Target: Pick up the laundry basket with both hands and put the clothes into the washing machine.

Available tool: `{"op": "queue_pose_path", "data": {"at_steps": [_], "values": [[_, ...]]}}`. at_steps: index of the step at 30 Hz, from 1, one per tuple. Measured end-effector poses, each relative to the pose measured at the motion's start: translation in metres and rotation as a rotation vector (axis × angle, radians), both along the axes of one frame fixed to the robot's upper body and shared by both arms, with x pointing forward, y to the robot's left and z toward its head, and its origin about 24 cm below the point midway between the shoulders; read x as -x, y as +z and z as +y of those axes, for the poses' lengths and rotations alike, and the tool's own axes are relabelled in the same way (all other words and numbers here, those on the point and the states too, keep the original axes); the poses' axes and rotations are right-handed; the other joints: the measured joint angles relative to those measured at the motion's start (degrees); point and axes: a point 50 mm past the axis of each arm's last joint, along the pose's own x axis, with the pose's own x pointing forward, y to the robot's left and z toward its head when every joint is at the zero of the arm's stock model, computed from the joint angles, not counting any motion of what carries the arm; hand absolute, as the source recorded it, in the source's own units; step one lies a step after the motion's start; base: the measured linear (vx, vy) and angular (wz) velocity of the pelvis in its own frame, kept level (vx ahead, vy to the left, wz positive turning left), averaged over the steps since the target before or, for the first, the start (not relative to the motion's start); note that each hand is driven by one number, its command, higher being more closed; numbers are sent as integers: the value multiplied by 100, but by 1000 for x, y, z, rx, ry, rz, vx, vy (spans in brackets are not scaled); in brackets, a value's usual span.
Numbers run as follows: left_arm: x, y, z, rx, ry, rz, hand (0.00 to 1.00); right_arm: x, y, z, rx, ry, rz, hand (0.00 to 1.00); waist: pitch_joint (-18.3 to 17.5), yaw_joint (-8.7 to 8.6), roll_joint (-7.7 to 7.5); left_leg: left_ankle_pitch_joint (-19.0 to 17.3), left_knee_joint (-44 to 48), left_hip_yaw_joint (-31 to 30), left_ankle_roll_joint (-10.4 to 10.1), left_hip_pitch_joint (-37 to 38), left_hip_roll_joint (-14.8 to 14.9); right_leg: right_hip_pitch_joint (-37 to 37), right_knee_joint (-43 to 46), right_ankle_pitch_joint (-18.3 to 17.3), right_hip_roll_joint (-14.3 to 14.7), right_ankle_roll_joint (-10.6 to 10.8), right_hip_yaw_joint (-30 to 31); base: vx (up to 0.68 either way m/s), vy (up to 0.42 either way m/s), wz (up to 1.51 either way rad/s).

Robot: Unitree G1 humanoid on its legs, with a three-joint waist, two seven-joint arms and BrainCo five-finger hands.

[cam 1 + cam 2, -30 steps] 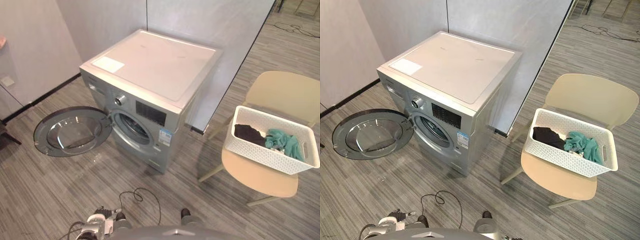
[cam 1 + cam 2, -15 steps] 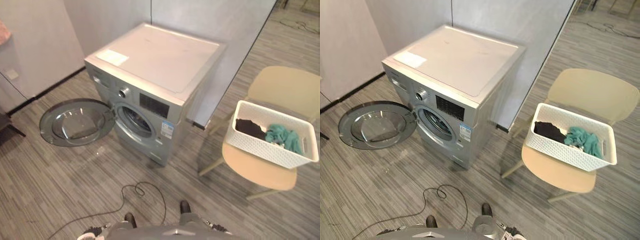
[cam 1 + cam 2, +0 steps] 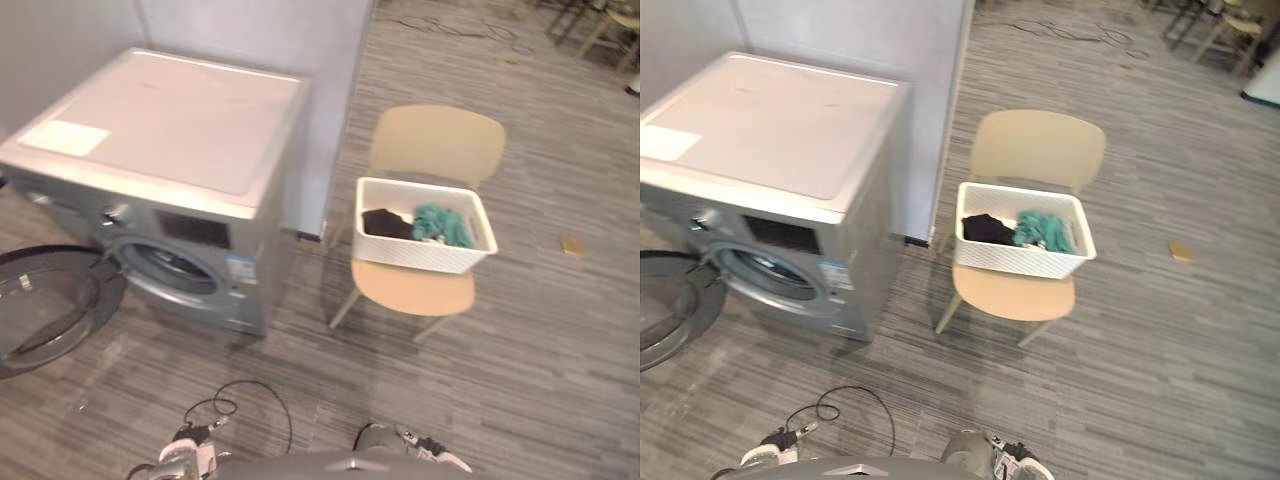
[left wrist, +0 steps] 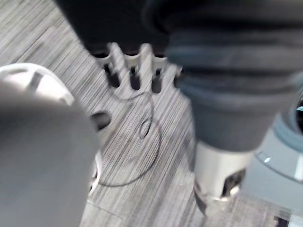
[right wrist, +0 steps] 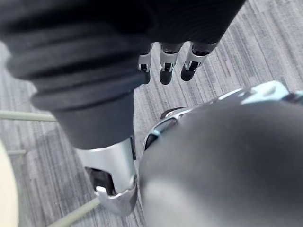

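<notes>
A white perforated laundry basket (image 3: 420, 260) stands on the seat of a beige chair (image 3: 435, 143), right of the machine. Inside it lie a black garment (image 3: 382, 222) and a teal garment (image 3: 440, 225). The silver front-loading washing machine (image 3: 160, 120) is at the left, its round door (image 3: 40, 310) swung wide open over the floor and its drum mouth (image 3: 170, 270) exposed. My left hand (image 4: 129, 64) hangs low over the grey floor with relaxed fingers and holds nothing. My right hand (image 5: 166, 60) hangs the same way, fingers straight, far from the basket.
A grey partition wall (image 3: 260, 30) stands behind the machine and ends beside the chair. A small tan object (image 3: 572, 245) lies on the striped floor right of the chair. More chair legs (image 3: 600, 25) show at the far right.
The camera has swung to the right: the chair and basket now sit mid-view and the machine at the left. The basket, clothes and door themselves have not moved.
</notes>
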Motion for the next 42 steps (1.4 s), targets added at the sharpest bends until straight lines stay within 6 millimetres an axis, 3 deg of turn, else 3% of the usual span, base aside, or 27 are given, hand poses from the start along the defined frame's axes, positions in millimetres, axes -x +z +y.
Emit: {"op": "queue_pose_path", "data": {"at_steps": [1, 3, 5, 7, 8, 9, 10, 11, 12, 13, 15, 16, 18, 20, 22, 23, 24, 27, 29, 31, 33, 35, 36, 37, 39, 41, 42], "values": [[-2, -2, -9, 26, -3, 3, 0, 0, 2, -10, 31, 14, 6, 0, 38, -59, 220, 147, 28, -160, -64, -61, 238, 19, -162, 37, 295, -92, -6, 47, -438, -35], [0, -4, -20, 56, 7, 10, 0, 6, 3, -21, 56, 9, 30, 0, 52, -88, 347, 374, 380, -349, -49, -123, 547, 92, -171, -61, 533, -248, 8, 32, -249, -24], [-1, -4, -20, 58, 23, -2, 0, 12, 1, -21, 53, -2, 46, 0, 69, -61, 351, 509, 1155, -442, 56, -196, 984, 311, -235, -168, 788, -412, 131, 11, -308, -44], [-4, -1, -12, 28, 28, -30, 0, 14, 1, -19, 55, 4, 53, 0, 123, -6, 295, 645, 2323, -743, 406, -548, 1446, 432, -268, -354, 979, -556, 391, -44, -200, -69], [-7, 1, -11, 26, 46, -49, 0, 13, 1, -20, 57, -2, 48, 0, 145, 52, 328, 257, 3084, -1199, 538, -861, 1366, 478, -294, -391, 1018, -587, 586, -11, -29, -76], [-10, 2, -10, 32, 69, -75, 0, 10, 3, -24, 75, -3, 40, 0, 166, 65, 360, -432, 3610, -1785, 346, -1250, 888, 478, -302, -406, 999, -615, 756, 18, 16, -69], [-10, 2, -11, 34, 76, -78, 0, 11, 3, -26, 79, -6, 42, 0, 175, 80, 363, -719, 3714, -2058, 235, -1417, 542, 477, -322, -403, 975, -626, 831, 36, 40, -62], [-6, 1, -13, 44, 88, -70, 0, 12, 3, -28, 82, -9, 46, 0, 204, 134, 374, -1066, 3530, -2313, 169, -1618, -31, 492, -373, -400, 956, -631, 969, 55, 74, -58], [-3, 0, -14, 57, 115, -66, 0, 16, 3, -28, 81, -25, 51, 0, 265, 166, 445, -1100, 2759, -2291, 197, -1646, -415, 608, -489, -392, 988, -619, 966, 74, 102, -66], [1, -1, -14, 60, 119, -52, 0, 19, 3, -28, 84, -30, 49, 0, 268, 215, 542, -1226, 1957, -1975, 549, -1539, -485, 661, -555, -365, 1085, -540, 964, 86, 97, -43], [4, -2, -11, 56, 143, -44, 0, 20, 1, -16, 59, -33, 37, 0, 242, 237, 464, -1266, 1592, -1892, 550, -1419, -712, 689, -742, -294, 967, -430, 1026, 139, 92, -5], [2, -1, -9, 53, 154, -52, 0, 15, 1, -14, 55, -27, 25, 0, 225, 277, 280, -1294, 1449, -2038, 591, -1407, -970, 586, -822, -151, 855, -317, 1130, 145, 94, 6], [5, -2, -10, 59, 172, -40, 0, 4, 4, -15, 61, -18, 0, 0, 301, 424, 312, -1398, 1498, -2185, 758, -1385, -1161, 571, -747, -117, 836, -267, 1348, 173, 155, -47], [17, -5, -12, 63, 189, -6, 0, -10, 6, -9, 52, 5, -34, 0, 296, 464, 318, -1452, 1468, -1906, 859, -1138, -1176, 612, -590, -177, 736, -183, 1459, 238, 149, -54], [19, -5, -12, 57, 165, 12, 0, -19, 7, 0, 43, 40, -68, 0, 275, 480, 292, -1484, 1260, -1775, 906, -840, -1266, 422, 111, -390, 612, -181, 1452, 169, 60, -25], [18, -5, -12, 50, 136, 12, 0, -24, 9, 2, 48, 69, -89, 0, 249, 491, 275, -1465, 1066, -1696, 927, -642, -1308, 55, 931, -496, 539, -162, 1450, 175, 50, -29], [16, -4, -8, 38, 113, 11, 0, -28, 10, 6, 52, 113, -99, 0, 197, 440, 194, -1451, 967, -1625, 948, -516, -1347, -340, 1777, -537, 436, -86, 1448, 183, 31, -28], [6, -1, -1, 9, 59, -5, 0, -35, 11, 15, 46, 187, -121, 0, 133, 365, -8, -1449, 962, -1630, 949, -197, -1378, -811, 3017, -334, 249, -39, 1410, 217, -60, -13], [-8, 2, -8, 17, 21, -40, 0, -43, 16, 15, 56, 197, -159, 0, 200, 255, 98, -1438, 767, -1805, 947, 80, -1288, -996, 3669, -351, 134, -111, 1279, 170, -99, 13], [-19, 4, -15, 25, -17, -63, 0, -41, 16, 16, 55, 190, -162, 0, 221, 228, 69, -1420, 674, -1880, 915, 236, -1194, -1108, 3621, -937, 9, -186, 1083, 178, -182, 21], [-27, 5, -23, 39, -34, -81, 0, -43, 20, 16, 58, 165, -199, 0, 221, 210, 70, -1392, 661, -1995, 866, 270, -1039, -1139, 2905, -984, -48, -242, 1062, 177, -287, 33], [-26, 4, -27, 48, -37, -78, 0, -43, 24, 20, 68, 158, -229, 0, 195, 184, -8, -1305, 531, -2121, 563, 290, -871, -1028, 1422, -443, -30, -217, 1188, 206, -395, 38], [-24, 5, -19, 25, -35, -73, 0, -43, 28, 27, 70, 169, -253, 0, 98, 191, -293, -1305, 408, -2252, 301, 280, -925, -1000, 833, 748, -39, -143, 1423, 145, -330, 29], [-23, 5, -14, 11, -31, -69, 0, -45, 30, 27, 80, 177, -268, 0, 90, 192, -315, -1346, 342, -2337, 157, 293, -909, -963, 852, 365, -18, 119, 1484, 140, -372, 19], [-23, 3, -29, 41, -44, -62, 0, -69, 54, 14, 161, 219, -393, 0, 109, 160, -1, -1170, 188, -2417, 4, 183, -557, -947, 675, 130, 282, 18, 1303, 146, -449, 15], [-22, 2, -35, 51, -51, -61, 0, -87, 81, 2, 246, 256, -511, 0, 40, 169, 141, -852, 18, -2576, 24, 152, -492, -919, 624, 79, 390, -81, 1168, 95, -296, 27], [-20, 1, -36, 54, -49, -52, 0, -100, 101, -4, 301, 284, -597, 0, 58, 171, 97, -705, -31, -2720, 22, 154, -475, -829, 553, 60, 415, -105, 1087, 65, -230, 29]]}}
